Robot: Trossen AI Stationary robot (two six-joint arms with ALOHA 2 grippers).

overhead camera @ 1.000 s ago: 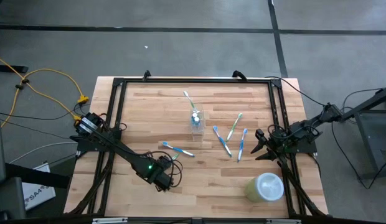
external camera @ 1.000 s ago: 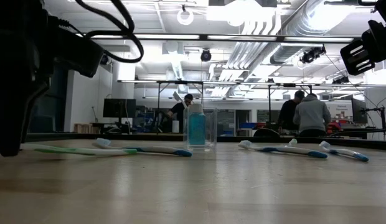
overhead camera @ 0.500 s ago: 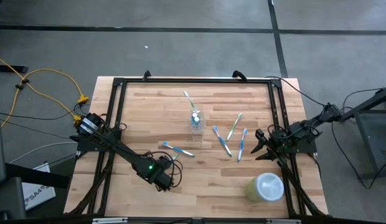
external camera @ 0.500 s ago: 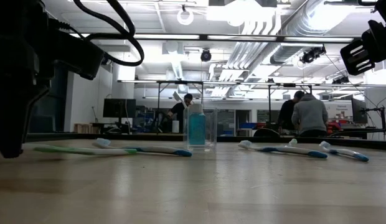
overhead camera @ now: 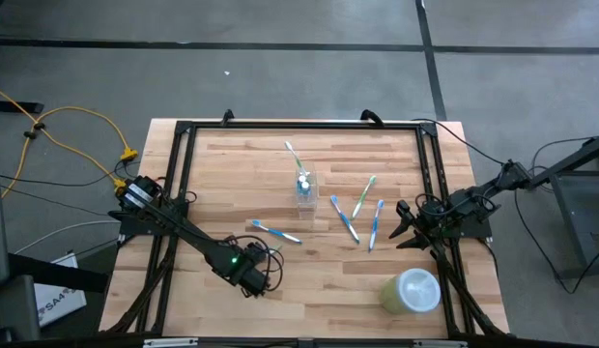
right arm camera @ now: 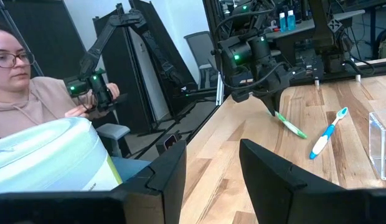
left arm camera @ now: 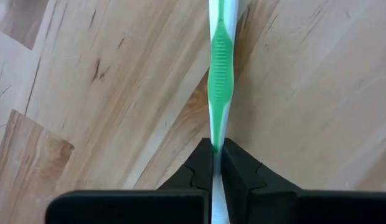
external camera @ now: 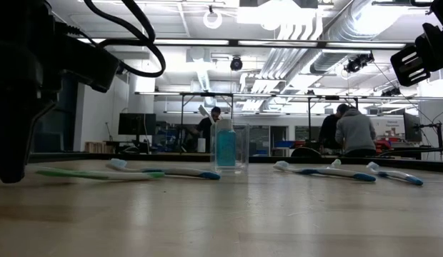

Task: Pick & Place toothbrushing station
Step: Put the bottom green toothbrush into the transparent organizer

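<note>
Both grippers in view: left gripper pinched tight on green toothbrush, near-left of the clear cup. Right gripper idle, jaws part open and empty, far right of the cup. Three brushes lie right of it, one blue brush near-left.
</note>
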